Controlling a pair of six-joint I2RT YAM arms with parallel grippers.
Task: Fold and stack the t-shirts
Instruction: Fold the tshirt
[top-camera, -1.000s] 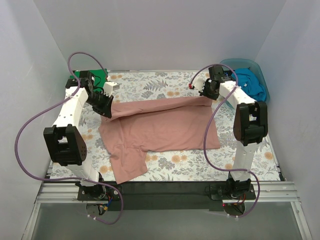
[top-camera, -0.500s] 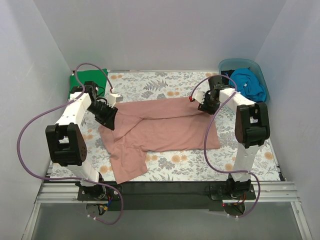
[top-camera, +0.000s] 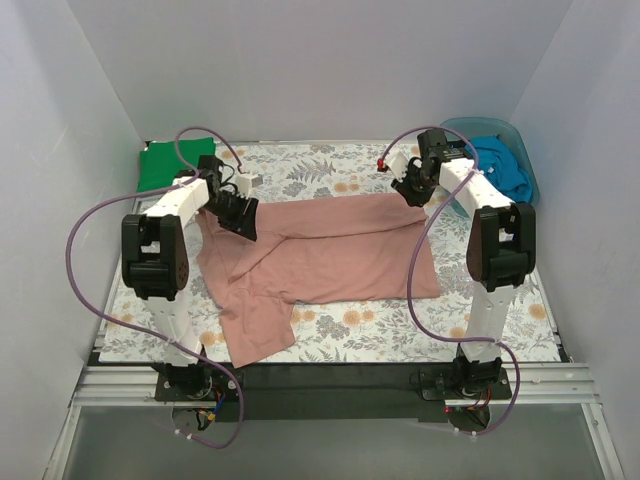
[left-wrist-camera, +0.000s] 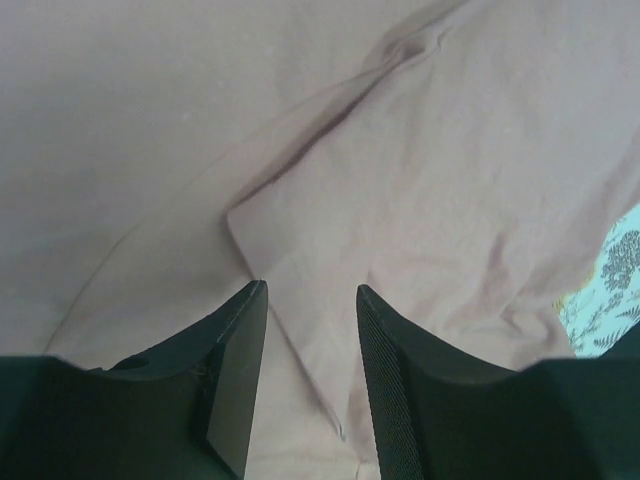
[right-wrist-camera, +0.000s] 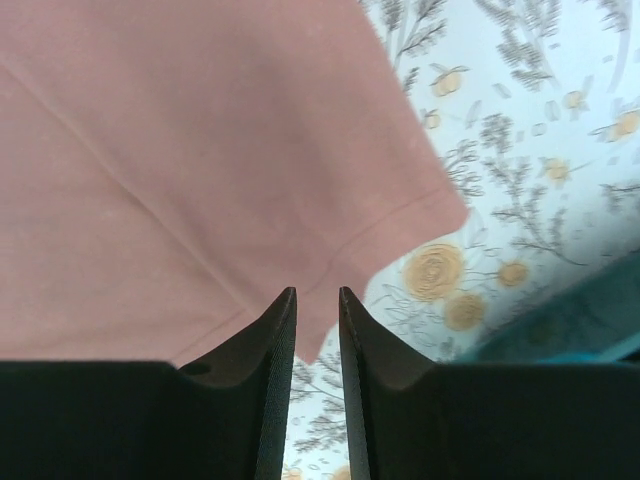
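A dusty pink t-shirt (top-camera: 330, 250) lies folded across the middle of the floral table, one sleeve trailing toward the near left. My left gripper (top-camera: 245, 220) hovers over the shirt's far left part. In the left wrist view its jaws (left-wrist-camera: 311, 286) stand open above a folded edge of pink cloth (left-wrist-camera: 450, 150), with nothing between them. My right gripper (top-camera: 408, 188) is at the shirt's far right corner. Its jaws (right-wrist-camera: 317, 290) are narrowly open over that corner (right-wrist-camera: 180, 130) and hold nothing. A green t-shirt (top-camera: 165, 165) lies at the back left. A blue t-shirt (top-camera: 500, 165) sits in the tub.
The teal plastic tub (top-camera: 522, 150) stands at the back right corner, its edge also showing in the right wrist view (right-wrist-camera: 570, 330). The floral table covering (top-camera: 300, 170) runs up to white walls on three sides. Purple cables loop beside both arms.
Both grippers let go of the shirt's far edge, which now lies flat. The left gripper moved right over the shirt; the right one drew back a little.
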